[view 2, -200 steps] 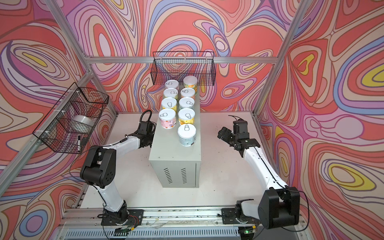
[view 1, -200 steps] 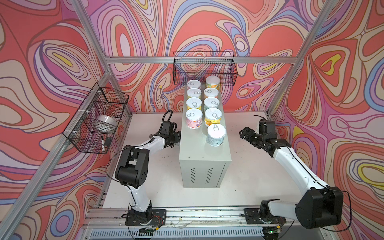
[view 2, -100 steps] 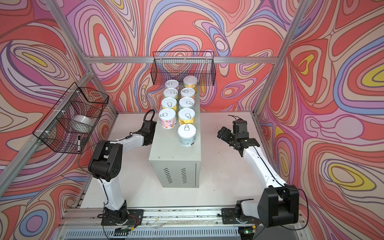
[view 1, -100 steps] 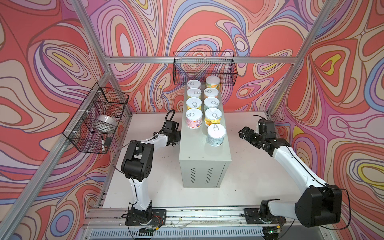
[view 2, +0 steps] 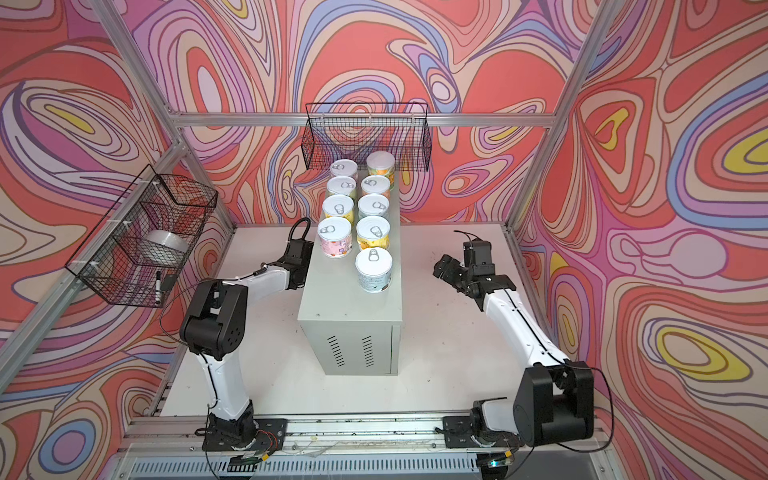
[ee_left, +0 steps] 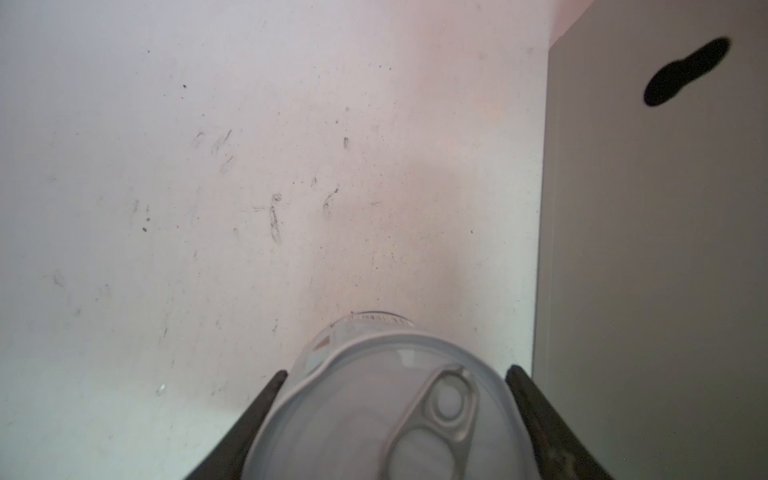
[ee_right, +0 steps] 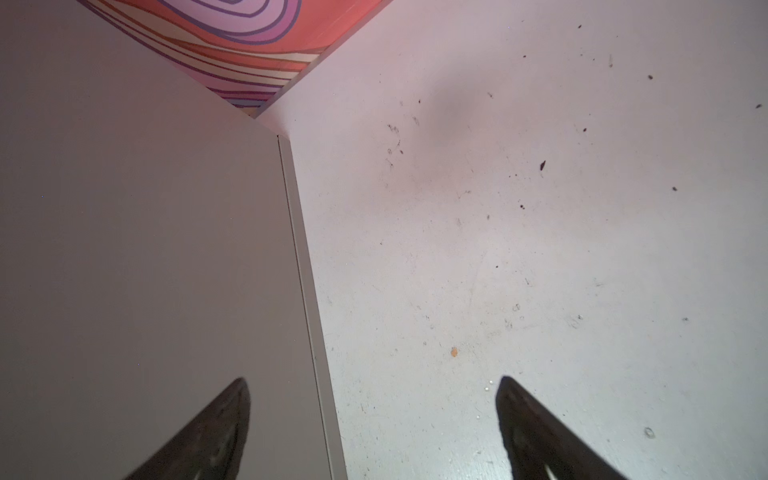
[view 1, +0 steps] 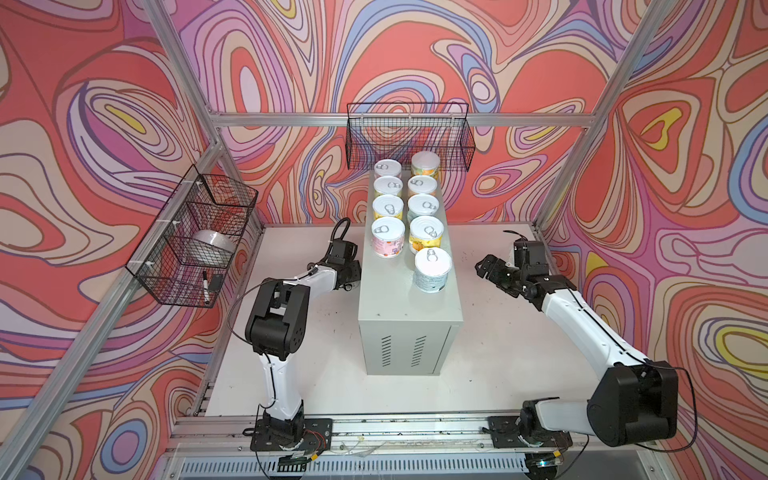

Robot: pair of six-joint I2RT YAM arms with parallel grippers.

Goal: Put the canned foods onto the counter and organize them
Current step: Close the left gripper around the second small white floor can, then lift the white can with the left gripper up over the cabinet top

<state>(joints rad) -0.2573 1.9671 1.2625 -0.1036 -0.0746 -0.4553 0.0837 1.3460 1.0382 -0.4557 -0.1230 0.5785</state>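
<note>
The counter (view 1: 409, 299), a tall grey cabinet with vent slits (view 1: 403, 351) on its near face, stands mid-table (view 1: 498, 332) and blocks the line between the two arms. Its top carries nine cans (view 1: 423, 204) in two close rows running from front to back, four on the left and five on the right, the nearest one light blue (view 1: 432, 264). Behind the far end of the rows hangs a back basket (view 1: 409, 137) of black wire. A side basket (view 1: 174, 291) on the left frame holds a white roll (view 1: 214, 241) and a marker (view 1: 205, 286); a small dark item beside the marker is too small to identify. The left gripper (ee_left: 395, 372) is clenched on a tenth can (ee_left: 374, 415), which stands upright on the table just beside the counter's left face. In both top views this can is hidden behind the wrist and the counter, and the left wrist view cuts off its lid and blurs its label. The right gripper (ee_right: 374, 379) hangs released, jaws wide and empty, near the counter's right face.
</note>
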